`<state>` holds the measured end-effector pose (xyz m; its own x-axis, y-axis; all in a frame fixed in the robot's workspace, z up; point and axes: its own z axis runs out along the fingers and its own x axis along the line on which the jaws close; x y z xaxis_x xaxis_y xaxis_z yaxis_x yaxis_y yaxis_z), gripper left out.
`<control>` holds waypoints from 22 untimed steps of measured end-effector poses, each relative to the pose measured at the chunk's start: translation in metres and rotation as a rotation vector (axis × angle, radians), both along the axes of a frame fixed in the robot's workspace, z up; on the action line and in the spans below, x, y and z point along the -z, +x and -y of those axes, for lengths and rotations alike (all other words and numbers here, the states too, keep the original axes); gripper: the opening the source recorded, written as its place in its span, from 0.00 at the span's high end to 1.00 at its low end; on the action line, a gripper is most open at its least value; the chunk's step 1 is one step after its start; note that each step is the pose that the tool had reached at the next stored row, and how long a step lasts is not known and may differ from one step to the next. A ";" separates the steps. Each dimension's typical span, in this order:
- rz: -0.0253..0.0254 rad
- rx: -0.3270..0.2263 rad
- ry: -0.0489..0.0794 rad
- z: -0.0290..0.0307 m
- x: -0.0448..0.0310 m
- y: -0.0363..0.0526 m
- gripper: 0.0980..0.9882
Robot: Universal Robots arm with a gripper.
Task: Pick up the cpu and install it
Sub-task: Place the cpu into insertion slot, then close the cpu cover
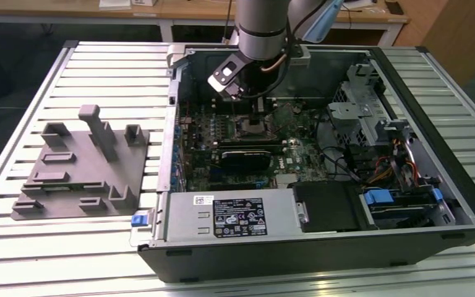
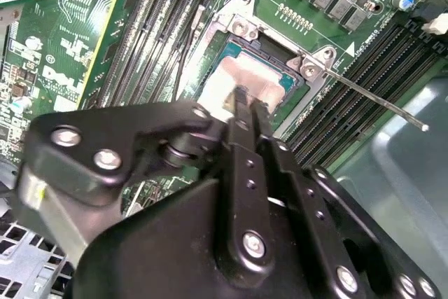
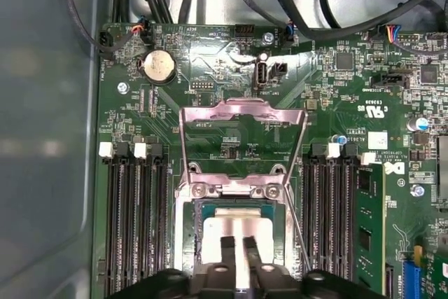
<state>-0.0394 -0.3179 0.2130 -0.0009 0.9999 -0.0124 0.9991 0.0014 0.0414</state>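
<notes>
You have the gripper (image 3: 239, 243) right over the socket (image 3: 198, 204) in the open case (image 1: 303, 263); its two fingers (image 3: 227, 246) are closed down to a thin slit, and their tips sit on or just above the cpu (image 3: 213, 229); nothing shows between them, and you cannot tell if they grip any part of it. The cpu is inside the socket frame, silver face up, and it looks flat; the fingers hide whether it is all the way down. The plate (image 3: 241, 111) is flipped open and lies back on the board; a lever (image 2: 378, 99) sticks out on each side.

This looks like the seating step, so go slow; keep the cpu flat and square to the frame; do not push hard, because the pins under it likely bend easily; keep the fingers off the levers and the plate.

Now count: one cpu; one socket; one plate; two levers; one gripper with two fingers; one round battery (image 3: 159, 66); one black card (image 1: 250, 158); one grey tray (image 1: 64, 207) on the table (image 1: 23, 260), beside the case.
</notes>
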 end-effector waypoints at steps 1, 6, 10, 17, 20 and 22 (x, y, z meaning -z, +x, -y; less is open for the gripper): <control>0.0001 0.000 0.000 0.0000 -0.0005 0.0000 0.91; 0.0001 0.000 0.000 0.0000 -0.0031 0.0000 0.99; 0.0000 0.000 0.000 0.0000 -0.0048 0.0000 0.99; 0.0001 0.000 0.000 0.0000 -0.0082 0.0000 0.99; 0.0001 0.000 0.000 0.0000 -0.0094 0.0000 0.99; 0.0001 0.000 0.000 0.0000 -0.0104 0.0000 0.99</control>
